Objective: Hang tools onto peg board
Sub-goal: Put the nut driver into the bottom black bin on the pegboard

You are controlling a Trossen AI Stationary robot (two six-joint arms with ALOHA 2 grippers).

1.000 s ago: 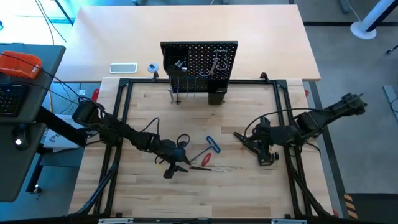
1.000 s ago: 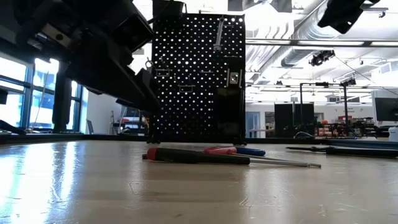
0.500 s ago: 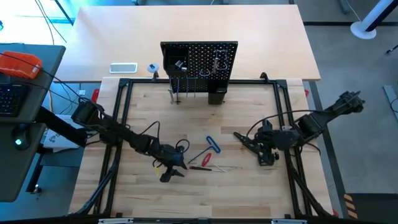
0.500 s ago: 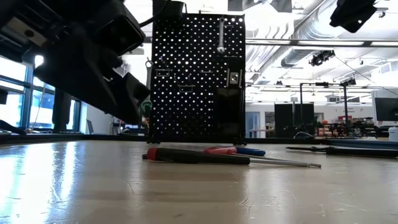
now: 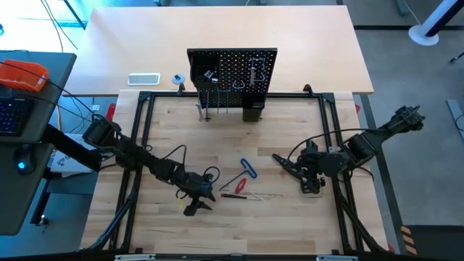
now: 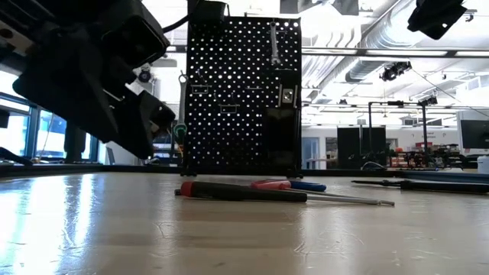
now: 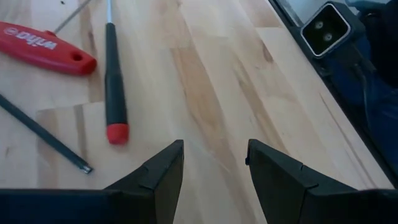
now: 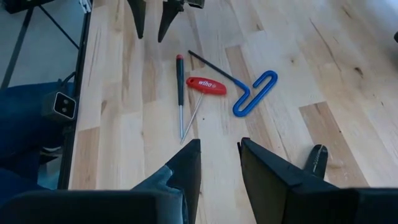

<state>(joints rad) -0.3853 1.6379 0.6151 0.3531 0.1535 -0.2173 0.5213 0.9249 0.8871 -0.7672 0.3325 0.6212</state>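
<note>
Tools (image 5: 243, 180) unmoved, left claw (image 5: 194, 205) retreated, empty

Peg board (image 6: 243, 92) top in view

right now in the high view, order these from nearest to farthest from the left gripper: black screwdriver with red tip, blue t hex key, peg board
From the left gripper:
1. Black screwdriver with red tip, on the table just to its right.
2. Blue T hex key, farther right and toward the board.
3. Peg board, upright at the table's far edge.
</note>
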